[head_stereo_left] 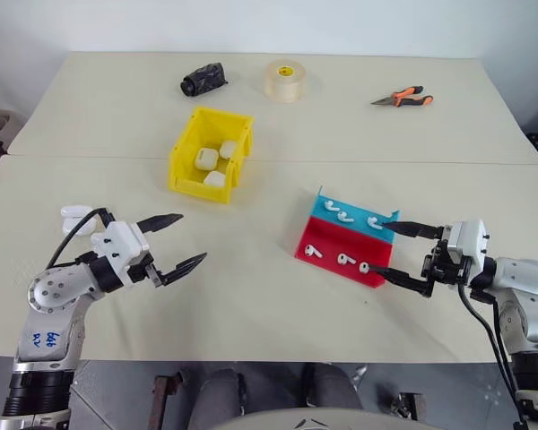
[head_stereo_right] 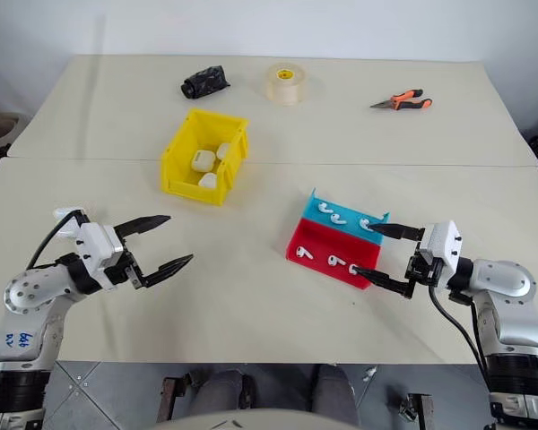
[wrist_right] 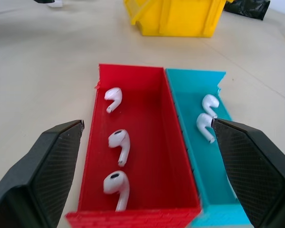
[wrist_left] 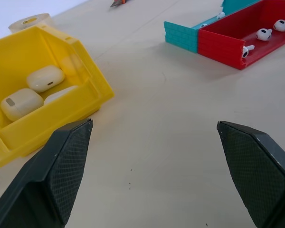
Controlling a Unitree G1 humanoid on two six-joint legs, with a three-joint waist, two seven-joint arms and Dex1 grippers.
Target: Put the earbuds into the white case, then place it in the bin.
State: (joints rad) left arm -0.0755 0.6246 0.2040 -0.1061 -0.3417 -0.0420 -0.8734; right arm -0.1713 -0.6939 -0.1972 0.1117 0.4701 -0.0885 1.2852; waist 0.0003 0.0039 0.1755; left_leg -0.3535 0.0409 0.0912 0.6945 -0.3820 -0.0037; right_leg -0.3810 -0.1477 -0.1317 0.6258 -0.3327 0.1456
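At the lower left of the head view my left gripper [head_stereo_left: 177, 240] hangs over bare table [head_stereo_left: 251, 296] with its two black fingers spread wide and nothing between them; just behind it, at the left edge, lies a white case [head_stereo_left: 74, 215], lid apparently open though I cannot be sure, and that is the one I judge I must fill. Up and right of it, in the upper middle, the bin [head_stereo_left: 186, 176] stands bright yellow with three glossy white cases [head_stereo_left: 206, 159] already inside, all alike, so I should leave those alone. Further right, at centre right, the red and blue tray [head_stereo_left: 318, 237] holds the earbuds [wrist_right: 119, 144]: three in the red half, at least two in the blue, tiny, glossy, short-stemmed, lying on their sides apart from each other. At the right my right gripper [head_stereo_left: 399, 253] sits level at the tray's open end, fingers parted wide, gripping nothing. To do this step well I would narrow that spread, take the nearest red-side earbud by its rounded head, not its slippery stem, and keep clear of the tray's low wall.
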